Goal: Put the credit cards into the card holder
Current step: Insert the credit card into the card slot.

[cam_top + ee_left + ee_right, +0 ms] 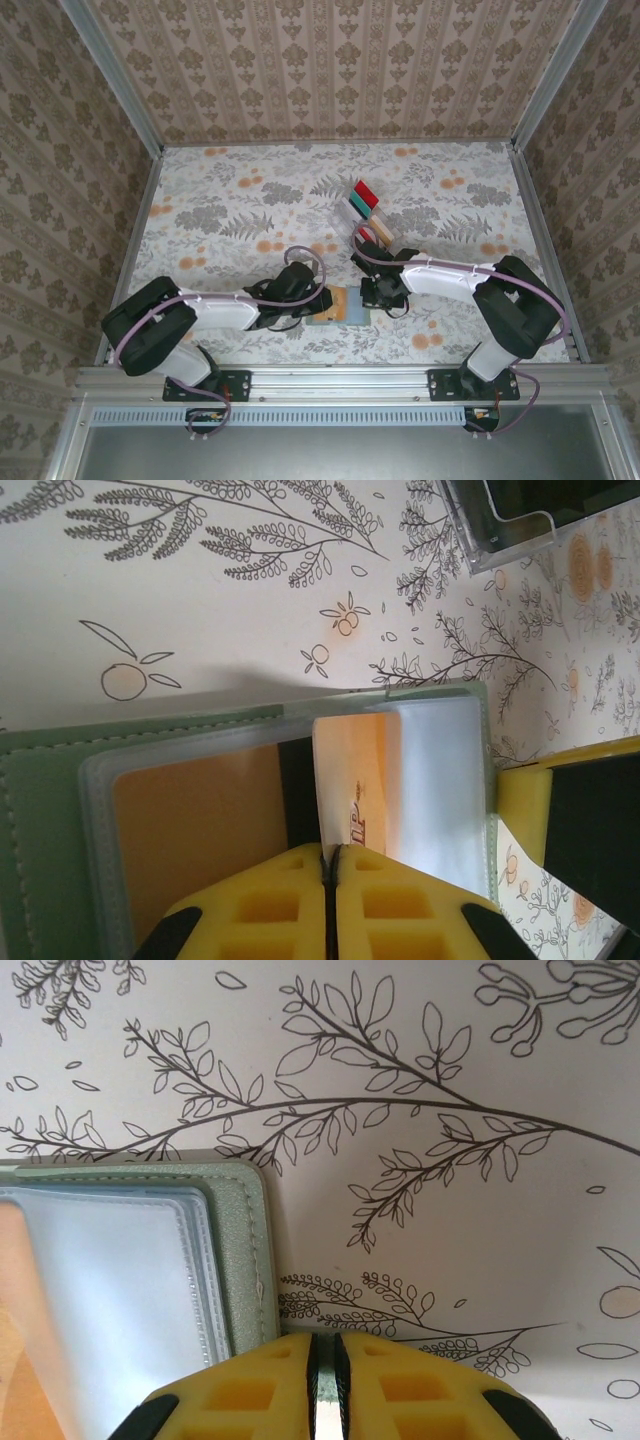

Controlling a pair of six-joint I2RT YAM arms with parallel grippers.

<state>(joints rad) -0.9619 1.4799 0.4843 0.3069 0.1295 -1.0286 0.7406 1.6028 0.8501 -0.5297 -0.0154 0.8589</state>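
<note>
Lying open on the floral table, the grey-green bifold card holder has a beige-orange plastic credit card partly under its clear sleeve, long axis running straight out from the left gripper, clamped on it. Right gripper sits closed at the holder's edge; from above the card's too small to tell.

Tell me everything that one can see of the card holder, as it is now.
The card holder is a flat grey-green bifold with stitched edges, lying open on the flowered table. Its clear plastic pockets show: one holds an orange card, and a second orange card sticks partly out of another. The shut left pincer meets that card's free edge; the shut right pincer stands by the cover's outer edge, contact unclear.
</note>
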